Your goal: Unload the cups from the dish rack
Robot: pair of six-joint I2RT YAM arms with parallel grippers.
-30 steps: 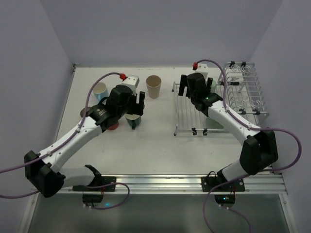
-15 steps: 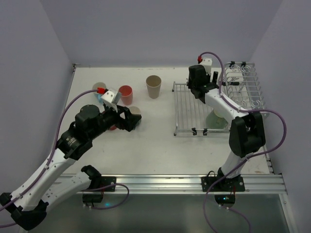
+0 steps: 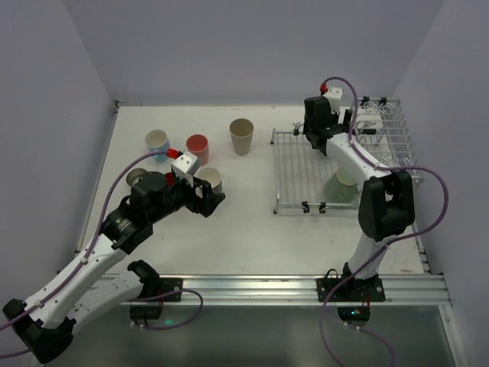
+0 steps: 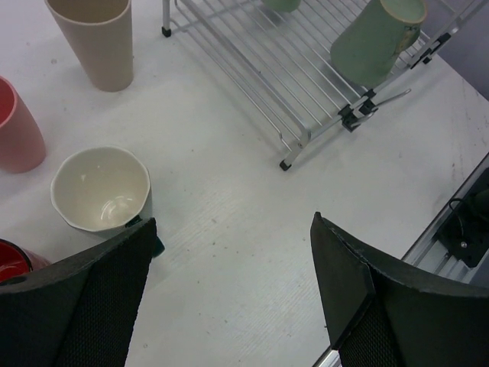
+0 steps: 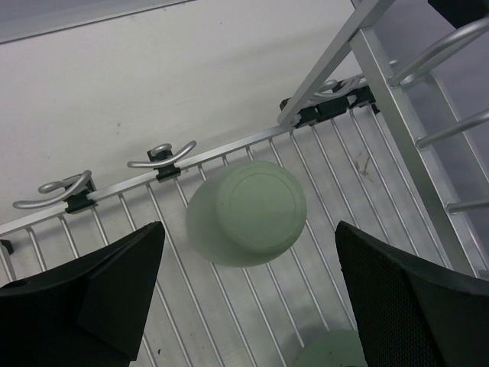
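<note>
On the silver wire dish rack (image 3: 294, 164), at the right of the table (image 3: 252, 222), two green cups are seen; an inverted sage green cup (image 5: 248, 210) sits on the flat grid by the far rail, directly beneath the right gripper (image 3: 313, 141), whose fingers (image 5: 84, 306) are spread wide on either side of it and touch nothing; a sage green mug (image 4: 374, 34) lies tilted at the near end of the grid, against the rail. Left of the rack, cups are stood upright on the table: a beige tumbler (image 3: 241, 135), a pink cup (image 3: 197, 144), a light blue cup (image 3: 157, 141), a teal mug (image 4: 99, 189) with a cream inside, and a red cup (image 4: 11, 264), the last seen only in part, at the edge of the left wrist view and behind the left gripper in the top view. The left gripper (image 3: 210, 202) is held over bare table just beside the teal mug; its fingers (image 4: 367, 306) are parted and nothing is gripped between them.
</note>
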